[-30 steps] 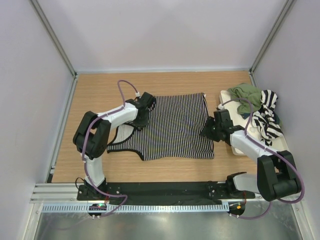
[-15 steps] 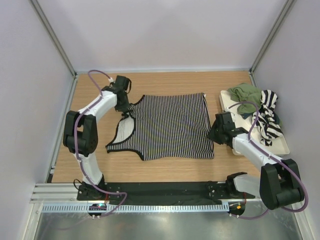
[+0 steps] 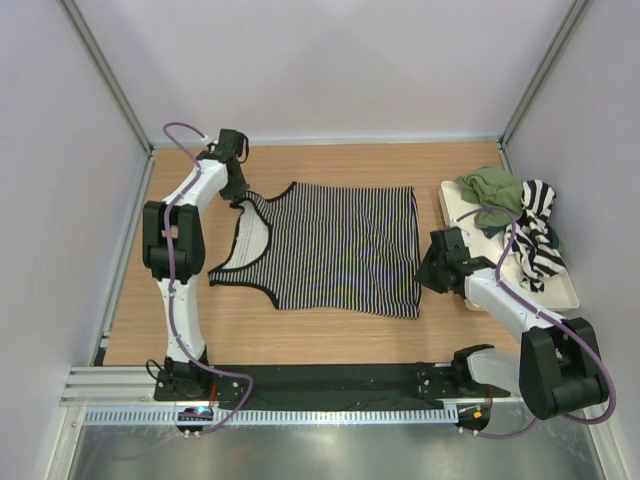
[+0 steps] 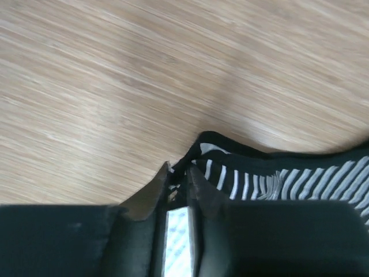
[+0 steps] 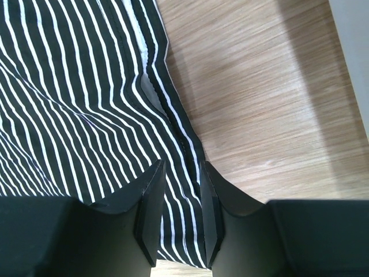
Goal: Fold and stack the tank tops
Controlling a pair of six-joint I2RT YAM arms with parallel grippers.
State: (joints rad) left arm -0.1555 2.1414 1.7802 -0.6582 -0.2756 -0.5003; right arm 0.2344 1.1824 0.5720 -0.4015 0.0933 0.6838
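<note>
The pinstriped tank top [image 3: 335, 250] lies spread flat in the middle of the table, neck to the left. My left gripper [image 3: 238, 196] is at the far-left strap. In the left wrist view this gripper [image 4: 179, 172] is shut on the strap's black edge, with striped cloth [image 4: 288, 179] trailing right. My right gripper [image 3: 426, 274] sits at the hem on the right. In the right wrist view the right gripper [image 5: 181, 167] has its jaws apart, straddling the hem of the top [image 5: 69, 86], which lies flat between them. The olive top [image 3: 492, 190] and the broad-striped top [image 3: 535, 238] are heaped on the tray.
A cream tray [image 3: 560, 292] stands at the table's right edge, under the two heaped tops. Grey walls with metal posts close in the table on the left, right and back. Bare wood shows around the spread top.
My left gripper carried the strap toward the far-left corner, which drew the top flatter and slightly left. The right gripper shifted slightly along the hem and its jaws narrowed.
</note>
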